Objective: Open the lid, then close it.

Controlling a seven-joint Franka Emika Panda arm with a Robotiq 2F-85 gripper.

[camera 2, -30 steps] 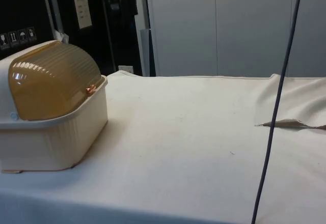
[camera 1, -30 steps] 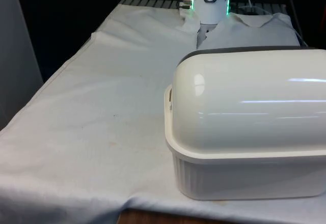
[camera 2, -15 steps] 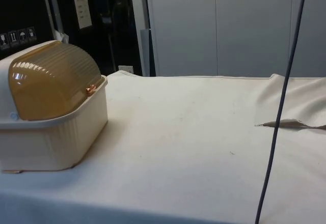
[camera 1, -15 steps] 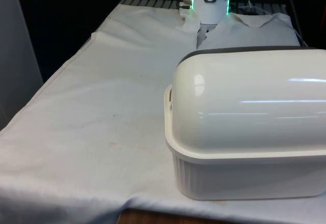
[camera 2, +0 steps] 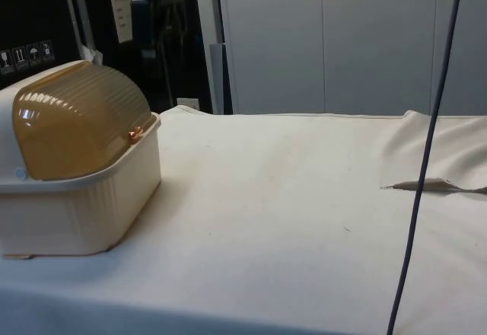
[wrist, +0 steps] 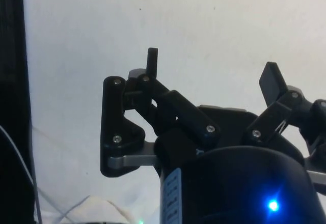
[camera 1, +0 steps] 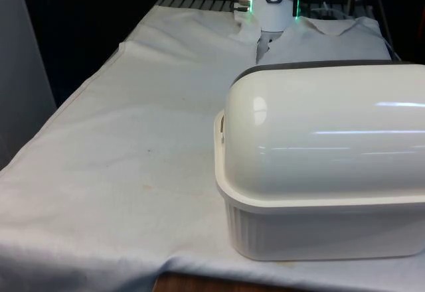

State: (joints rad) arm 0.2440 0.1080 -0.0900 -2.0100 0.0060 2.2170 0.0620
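Observation:
A cream bread box (camera 1: 319,229) stands at the near end of the table on the front view's right, turning its white domed back (camera 1: 325,129) to that camera. From the side, its ribbed amber roll lid (camera 2: 76,118) is down on the cream base (camera 2: 76,217), with a small handle (camera 2: 135,132) at the lid's front edge. My gripper (wrist: 211,66) hangs open well above the bare white cloth (wrist: 204,15), with nothing between its black fingers (wrist: 152,58).
The white cloth (camera 1: 146,139) covers the whole table, with a raised fold (camera 2: 434,186) towards the robot's end. A dark cable (camera 2: 426,160) hangs down in front of the side camera. The robot's base (camera 1: 274,3) stands at the far end.
The hanging cable in the side view has swung a little to the right, and the arm's base joint has turned slightly. The bread box and its lid have not moved.

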